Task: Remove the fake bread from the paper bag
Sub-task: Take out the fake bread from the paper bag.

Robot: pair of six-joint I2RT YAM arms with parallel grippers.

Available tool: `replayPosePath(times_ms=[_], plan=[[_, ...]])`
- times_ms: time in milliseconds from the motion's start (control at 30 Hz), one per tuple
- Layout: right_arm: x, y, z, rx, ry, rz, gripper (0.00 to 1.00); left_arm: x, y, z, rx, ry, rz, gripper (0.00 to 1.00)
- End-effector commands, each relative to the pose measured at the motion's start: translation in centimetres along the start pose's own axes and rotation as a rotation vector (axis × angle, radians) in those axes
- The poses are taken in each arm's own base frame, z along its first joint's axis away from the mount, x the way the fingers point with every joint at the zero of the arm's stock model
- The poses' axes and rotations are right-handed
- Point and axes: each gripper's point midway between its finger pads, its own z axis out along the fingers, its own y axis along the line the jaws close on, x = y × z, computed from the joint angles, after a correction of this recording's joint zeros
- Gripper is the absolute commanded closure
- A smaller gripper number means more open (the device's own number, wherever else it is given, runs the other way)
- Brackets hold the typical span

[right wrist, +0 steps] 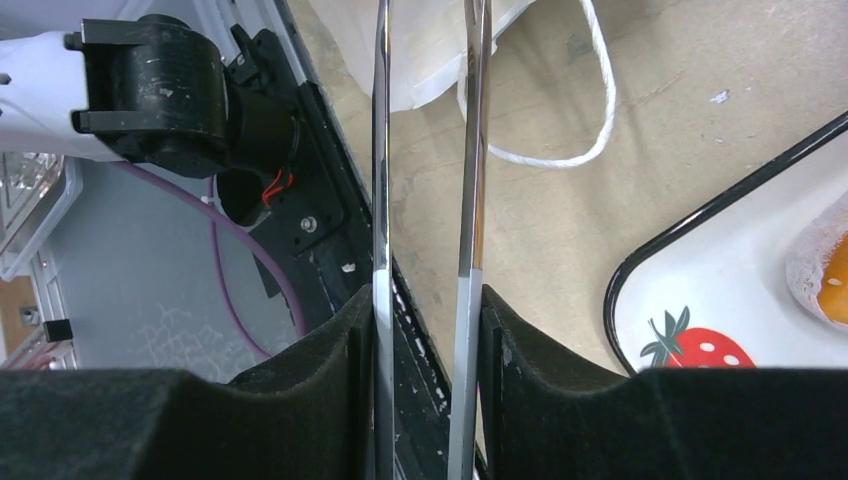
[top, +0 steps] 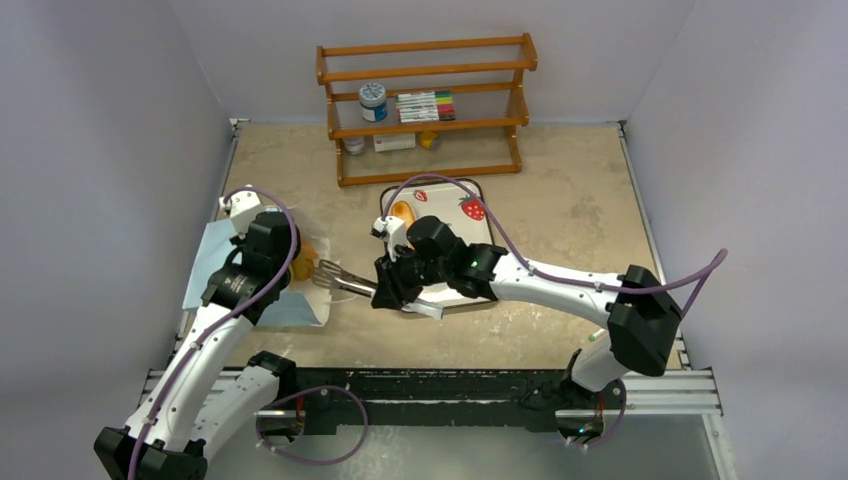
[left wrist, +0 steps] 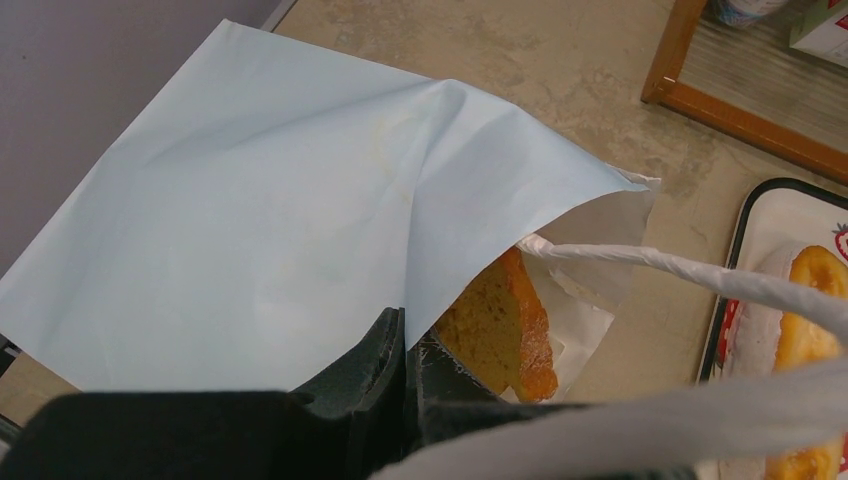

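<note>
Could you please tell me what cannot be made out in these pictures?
Top view: the left arm covers the paper bag's mouth.
Left wrist view: paper hides everything in the bag except one bread piece.
Right wrist view: the top edge cuts off the tongs' tips.
Top view: shelf labels too small.

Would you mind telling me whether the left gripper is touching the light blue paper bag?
Touching. The left wrist view shows the left gripper shut, its black fingers pinching the edge of the light blue paper bag.
</note>
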Motion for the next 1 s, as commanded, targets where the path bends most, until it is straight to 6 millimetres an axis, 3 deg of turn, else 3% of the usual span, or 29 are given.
replayPosePath(times_ms=[0,367,967], plan=[[-0.9,1.2,0.5,-0.061,-0.031,-0.015,0.61,-3.3,-1.5,-0.6,0.058,-0.079,-0.072,1.0],[0.0,0.8,1.8,-0.07,0.004,0.001,0.59,-3.7,-1.7,-0.7,0.067,-0.083,-0.068,1.0],[-1.5,-0.2,2.7,-0.043,-0.021,0.025,0.58,-3.2,-1.7,-0.7,0.077,-0.071,-0.052,1.0]])
